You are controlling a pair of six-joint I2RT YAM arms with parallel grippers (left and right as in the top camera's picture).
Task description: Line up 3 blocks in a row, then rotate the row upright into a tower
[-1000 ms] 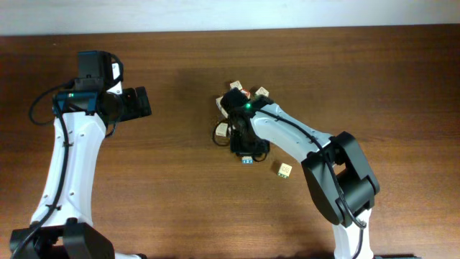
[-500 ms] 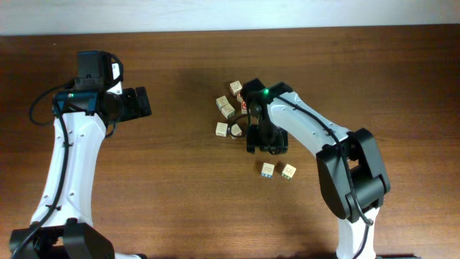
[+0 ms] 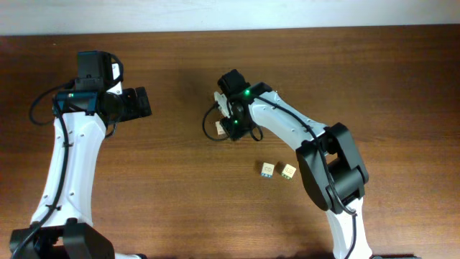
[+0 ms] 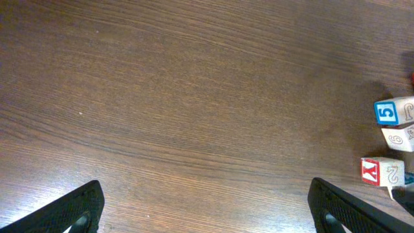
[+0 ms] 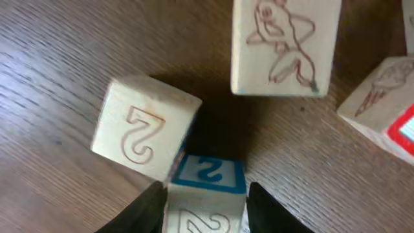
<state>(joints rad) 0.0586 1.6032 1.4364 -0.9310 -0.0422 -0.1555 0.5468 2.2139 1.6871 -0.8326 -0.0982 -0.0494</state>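
Observation:
My right gripper (image 5: pixel 206 207) stands over the cluster of blocks, its jaws pressed against both sides of a pale block with a blue-framed 2 (image 5: pixel 208 178). Touching that block on the left is a block with an outlined 2 (image 5: pixel 143 126). Beyond them lie a block with an animal drawing (image 5: pixel 284 45) and one with a red-edged face (image 5: pixel 385 107). Overhead, the right gripper (image 3: pixel 233 124) hides most of the cluster. Two pale blocks (image 3: pixel 267 169) (image 3: pixel 288 171) lie side by side nearer the front. My left gripper (image 4: pixel 207 207) hangs open over bare wood, far left (image 3: pixel 140 103).
The left wrist view catches a blue-5 cube (image 4: pixel 393 111), a pale cube (image 4: pixel 401 137) and a red-Y cube (image 4: pixel 381 172) at its right edge. The dark wooden table (image 3: pixel 165 187) ends at a pale wall along the back.
The right gripper let go of a block beside the lone one at the front, swung back and left to the cluster, and closed round the blue-2 block. The left arm stayed still.

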